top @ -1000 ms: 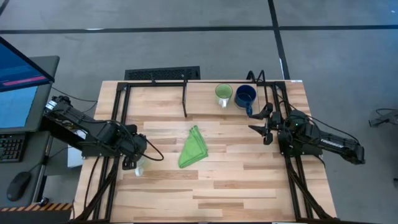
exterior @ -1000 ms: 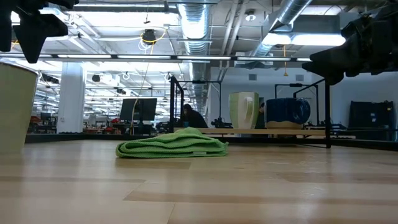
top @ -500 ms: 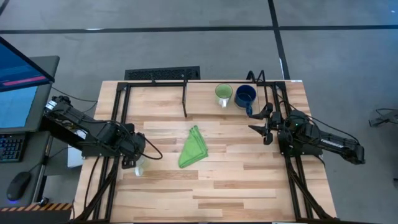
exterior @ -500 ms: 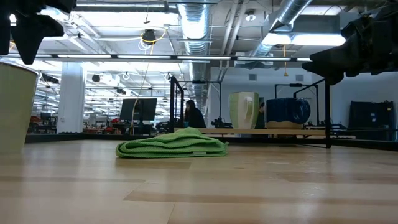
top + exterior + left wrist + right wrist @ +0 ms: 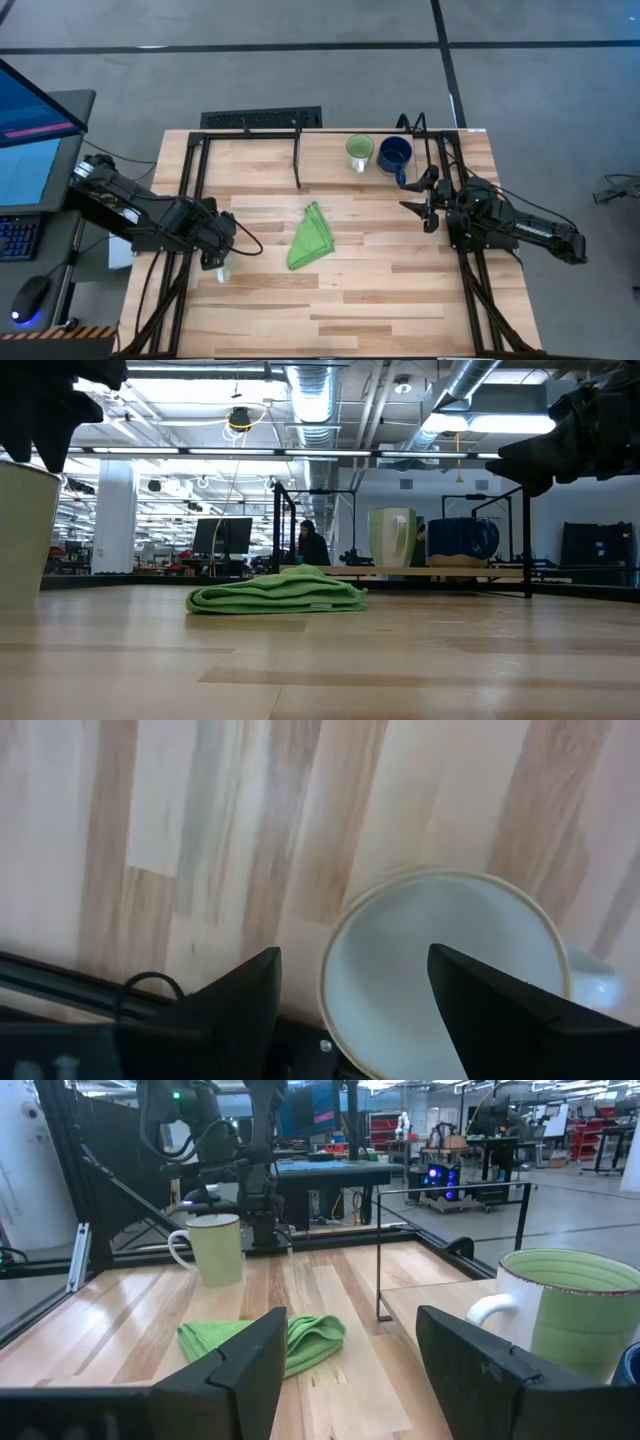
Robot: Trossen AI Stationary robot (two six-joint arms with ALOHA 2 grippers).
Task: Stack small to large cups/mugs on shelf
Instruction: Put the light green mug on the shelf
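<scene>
The white mug (image 5: 445, 970) stands upright on its base at the table's left; it also shows in the high view (image 5: 222, 270) and the low view (image 5: 20, 530). My left gripper (image 5: 352, 955) is open just above it, one finger over the mug's hollow and one outside the rim, with no touch showing. The light green mug (image 5: 359, 151) and the dark blue mug (image 5: 395, 153) stand side by side on the shelf (image 5: 320, 150) at the far right. My right gripper (image 5: 416, 193) is open and empty, just in front of the blue mug.
A folded green cloth (image 5: 311, 237) lies in the middle of the table. A black post (image 5: 297, 160) and a rail frame the shelf. Beyond the far edge, a person (image 5: 312, 546) shows in the room. Bare wood lies between the cloth and the shelf.
My left gripper has come down a little toward the white mug's rim, still open. The mug has stayed where it was.
</scene>
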